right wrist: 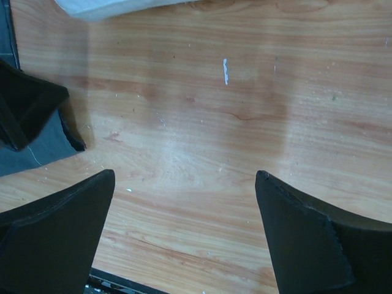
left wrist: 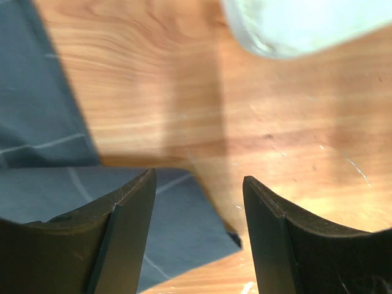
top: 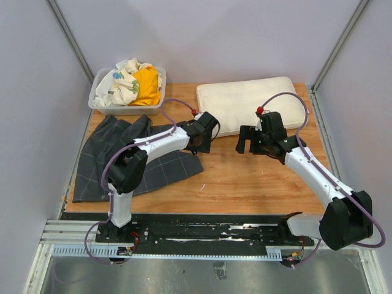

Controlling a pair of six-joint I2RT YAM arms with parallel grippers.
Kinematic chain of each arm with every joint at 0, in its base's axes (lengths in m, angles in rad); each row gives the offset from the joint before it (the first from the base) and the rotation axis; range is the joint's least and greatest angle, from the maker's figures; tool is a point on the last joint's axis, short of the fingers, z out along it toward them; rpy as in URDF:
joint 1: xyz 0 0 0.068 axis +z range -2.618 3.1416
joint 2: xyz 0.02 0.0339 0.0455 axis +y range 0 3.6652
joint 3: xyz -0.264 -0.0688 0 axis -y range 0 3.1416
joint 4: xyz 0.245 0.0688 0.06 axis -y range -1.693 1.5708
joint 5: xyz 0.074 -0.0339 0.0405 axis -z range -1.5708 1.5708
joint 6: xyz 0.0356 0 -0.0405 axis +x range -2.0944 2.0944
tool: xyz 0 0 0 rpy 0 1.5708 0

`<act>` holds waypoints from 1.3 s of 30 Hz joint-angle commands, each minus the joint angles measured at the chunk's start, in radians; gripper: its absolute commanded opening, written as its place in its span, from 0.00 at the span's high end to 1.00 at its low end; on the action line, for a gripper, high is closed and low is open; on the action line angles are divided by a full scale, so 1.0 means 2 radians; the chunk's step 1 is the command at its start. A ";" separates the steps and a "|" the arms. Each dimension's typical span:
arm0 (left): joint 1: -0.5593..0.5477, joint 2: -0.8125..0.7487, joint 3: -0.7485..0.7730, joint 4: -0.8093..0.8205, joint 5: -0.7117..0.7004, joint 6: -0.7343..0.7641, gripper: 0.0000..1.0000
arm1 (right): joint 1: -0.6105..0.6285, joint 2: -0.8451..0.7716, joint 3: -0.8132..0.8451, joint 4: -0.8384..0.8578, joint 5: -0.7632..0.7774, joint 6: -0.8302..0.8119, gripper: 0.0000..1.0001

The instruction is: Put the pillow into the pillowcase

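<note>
The cream-white pillow lies flat at the back of the table, right of centre; its corner shows in the left wrist view and an edge in the right wrist view. The dark grey grid-lined pillowcase is spread rumpled on the left side. My left gripper hovers over the pillowcase's right corner, jaws apart, nothing between them. My right gripper is open wide above bare wood, just in front of the pillow. The pillowcase corner lies to its left.
A pale plastic bin at the back left holds a white patterned cloth and a yellow cloth. Grey walls close in both sides and the back. The arms' base rail runs along the near edge.
</note>
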 commanded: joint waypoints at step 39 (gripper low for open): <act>-0.077 -0.323 -0.254 -0.097 0.029 -0.153 1.00 | 0.003 -0.034 -0.052 0.022 -0.044 0.016 0.01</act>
